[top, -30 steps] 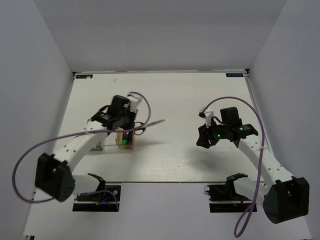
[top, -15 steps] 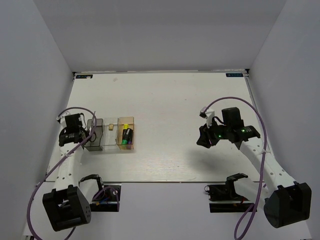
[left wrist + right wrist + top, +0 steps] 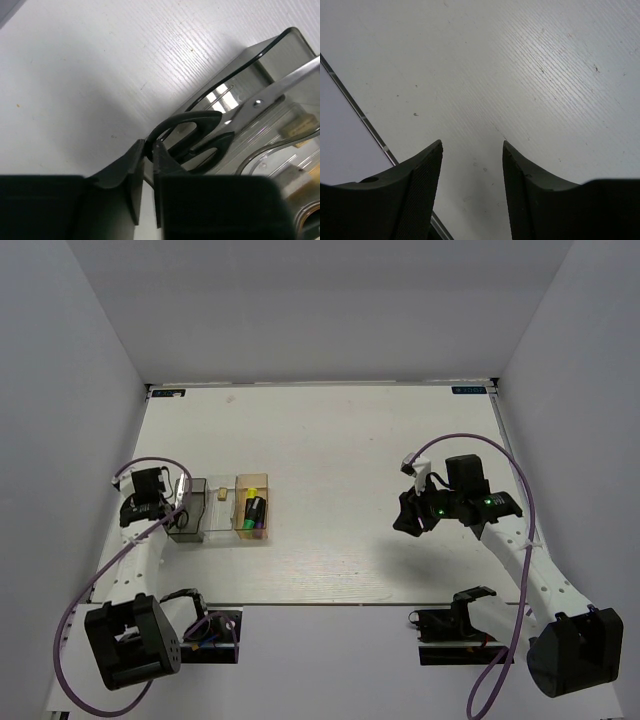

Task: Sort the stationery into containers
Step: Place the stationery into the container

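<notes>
The black-handled scissors (image 3: 200, 135) lie in the smoky dark grey tray (image 3: 280, 40), with the steel blades pointing up to the right over its rim. My left gripper (image 3: 148, 145) stands at that tray's left end, its jaws a narrow slit apart and pinched on the rim of one handle loop. Seen from above, the left gripper (image 3: 168, 502) is beside the dark tray (image 3: 187, 525). The clear tray (image 3: 219, 525) holds a beige block (image 3: 220, 495). The amber tray (image 3: 240, 525) holds highlighters (image 3: 253, 508). My right gripper (image 3: 472, 147) hangs open over bare table, nothing between its fingers.
The three trays stand side by side at the table's left. The right gripper (image 3: 408, 523) is far from them at mid-right. Purple cables loop off both arms. A dark seam line (image 3: 360, 115) crosses the table below the right gripper.
The left arm swung from over the amber tray to the left side of the dark tray, carrying the scissors down into it. The right arm has barely moved.
</notes>
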You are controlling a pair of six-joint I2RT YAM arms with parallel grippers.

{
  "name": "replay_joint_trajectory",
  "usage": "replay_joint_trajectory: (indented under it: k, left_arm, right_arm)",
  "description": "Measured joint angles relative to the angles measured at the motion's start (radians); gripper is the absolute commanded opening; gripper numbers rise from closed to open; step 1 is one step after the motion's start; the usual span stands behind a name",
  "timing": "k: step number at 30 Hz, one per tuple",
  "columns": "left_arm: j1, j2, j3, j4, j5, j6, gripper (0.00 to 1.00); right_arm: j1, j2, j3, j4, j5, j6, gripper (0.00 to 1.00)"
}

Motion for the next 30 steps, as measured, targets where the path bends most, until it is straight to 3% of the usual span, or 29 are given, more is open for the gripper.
replay_joint_trajectory:
  k: [3,8,21,23,26,27,28,29,30]
  left_arm:
    - [-0.004,0.008,0.0,0.006,0.004,0.002,0.47]
    - [-0.019,0.016,0.001,0.012,0.007,0.0,0.56]
    - [-0.066,-0.096,0.081,0.003,0.067,-0.005,0.56]
    - [-0.076,-0.118,0.095,0.002,0.071,-0.003,0.62]
    - [-0.081,-0.124,0.1,0.0,0.066,-0.003,0.62]
    - [-0.081,-0.122,0.1,-0.003,0.065,-0.004,0.41]
    - [-0.08,-0.119,0.1,-0.008,0.069,-0.005,0.13]
    - [-0.079,-0.119,0.1,-0.008,0.072,-0.021,0.0]
    - [-0.076,-0.12,0.1,-0.009,0.085,-0.02,0.0]
  right_arm:
    - [0.0,0.0,0.0,0.0,-0.001,0.0,0.58]
    - [-0.005,0.0,0.0,0.0,-0.004,0.0,0.59]
    - [-0.013,0.0,0.0,-0.001,-0.008,0.0,0.6]
    - [-0.013,0.0,0.0,-0.002,-0.01,0.0,0.6]
    - [-0.013,0.0,0.0,-0.003,-0.011,0.0,0.6]
    - [-0.013,0.0,0.0,-0.003,-0.012,0.0,0.6]
    - [-0.013,0.0,0.0,-0.003,-0.012,0.0,0.65]
    - [-0.014,0.0,0.0,-0.003,-0.012,0.001,0.69]
    - [-0.014,0.0,0.0,-0.004,-0.011,0.003,0.8]
